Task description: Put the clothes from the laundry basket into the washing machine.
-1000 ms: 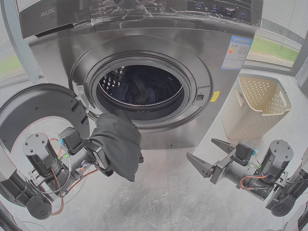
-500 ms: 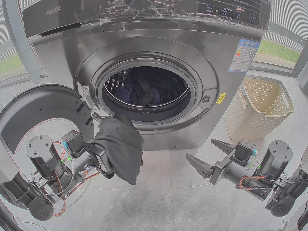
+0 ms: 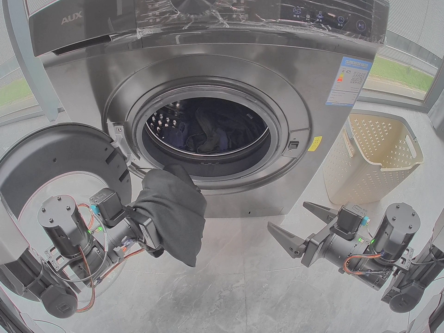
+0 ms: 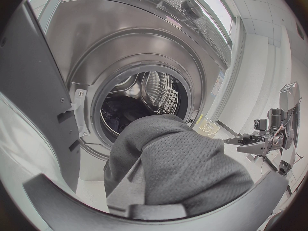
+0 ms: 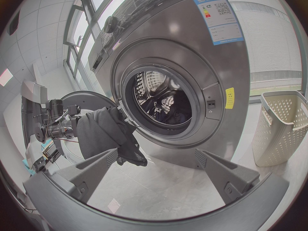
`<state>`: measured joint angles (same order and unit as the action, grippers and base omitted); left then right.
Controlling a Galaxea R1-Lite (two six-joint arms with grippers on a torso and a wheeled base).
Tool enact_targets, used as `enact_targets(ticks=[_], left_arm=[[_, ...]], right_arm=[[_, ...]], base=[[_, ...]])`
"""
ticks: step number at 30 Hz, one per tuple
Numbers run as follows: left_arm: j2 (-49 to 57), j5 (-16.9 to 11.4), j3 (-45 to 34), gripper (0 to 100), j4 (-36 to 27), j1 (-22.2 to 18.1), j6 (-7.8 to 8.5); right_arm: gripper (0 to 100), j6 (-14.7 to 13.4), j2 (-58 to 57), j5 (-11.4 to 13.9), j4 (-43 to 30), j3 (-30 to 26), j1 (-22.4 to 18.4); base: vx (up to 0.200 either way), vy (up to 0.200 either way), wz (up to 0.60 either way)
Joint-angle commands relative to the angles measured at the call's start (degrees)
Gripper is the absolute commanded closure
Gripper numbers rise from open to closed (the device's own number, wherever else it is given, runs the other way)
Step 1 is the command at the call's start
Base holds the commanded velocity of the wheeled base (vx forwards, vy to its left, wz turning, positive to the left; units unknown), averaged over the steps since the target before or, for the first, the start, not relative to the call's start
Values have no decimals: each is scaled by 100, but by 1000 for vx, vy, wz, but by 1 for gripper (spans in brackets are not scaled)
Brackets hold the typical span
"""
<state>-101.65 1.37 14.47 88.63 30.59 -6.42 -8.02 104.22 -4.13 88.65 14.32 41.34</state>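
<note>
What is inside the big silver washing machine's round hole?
Dark crumpled clothes lie at the bottom of the shiny dimpled metal drum. They cover the drum's floor, so anything beneath them is hidden, and the pile is too dark to count the pieces.

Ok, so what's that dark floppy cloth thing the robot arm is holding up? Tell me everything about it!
The dark grey, mesh-textured fabric garment looks soft and crumpled, bunched into a lump. The left gripper is shut on it, and the cloth drapes over the gripper. Its loose end hangs above the grey floor without touching it. It sits just below and in front of the silver washing machine and its open round doorway, not yet inside. Whether its top fold touches the door rim is unclear.
</note>
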Motion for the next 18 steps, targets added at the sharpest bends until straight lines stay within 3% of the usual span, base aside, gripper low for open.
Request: enact_targets(ticks=[1,5,11,18], left_arm=[[-22,4,-6,100,-3,0,1],[-101,4,73,100,6,-53,1],[-154,4,91,100,-3,-53,1],[-154,4,82,100,6,-44,1]], right_arm=[[0,2,11,0,3,-9,6],[0,2,11,0,3,-9,23],[0,2,11,0,3,-9,23],[0,2,11,0,3,-17,32]], base=[[0,0,0],[0,0,0],[200,0,0],[0,0,0]])
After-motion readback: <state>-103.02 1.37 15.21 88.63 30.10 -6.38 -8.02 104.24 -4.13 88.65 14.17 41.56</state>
